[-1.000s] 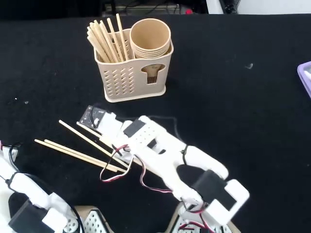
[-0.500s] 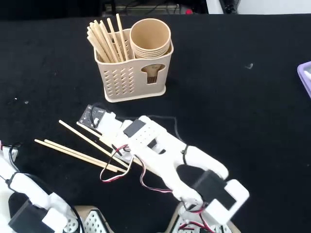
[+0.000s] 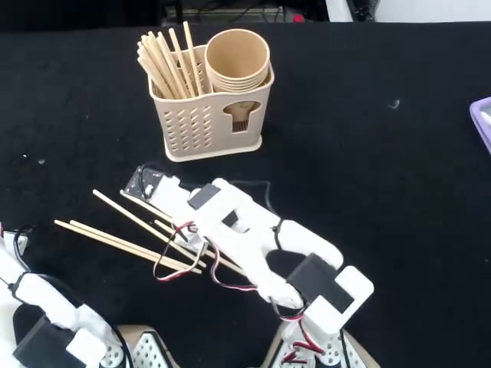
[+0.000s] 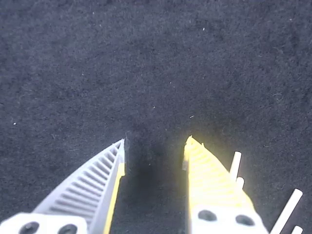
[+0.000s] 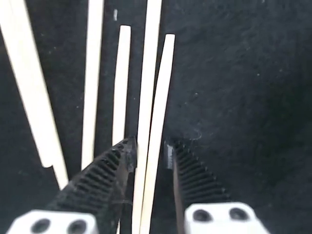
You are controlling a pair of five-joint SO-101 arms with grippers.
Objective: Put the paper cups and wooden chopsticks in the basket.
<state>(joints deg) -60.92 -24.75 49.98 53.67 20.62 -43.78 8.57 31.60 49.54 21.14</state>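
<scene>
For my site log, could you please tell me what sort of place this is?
Likely a robot test bench, not a kitchen: a black cloth-covered table, a white jointed robot arm with loose wires, and a beige perforated plastic basket.

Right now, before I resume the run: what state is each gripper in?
Left gripper: open, empty.
Right gripper: open, straddling two chopsticks, not clamped.

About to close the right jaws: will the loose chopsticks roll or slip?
Probably stiff: the chopsticks lie dead straight. They may slip or cross, since two thin ones sit side by side between the right gripper's open jaws. Likely light, being so slender.
</scene>
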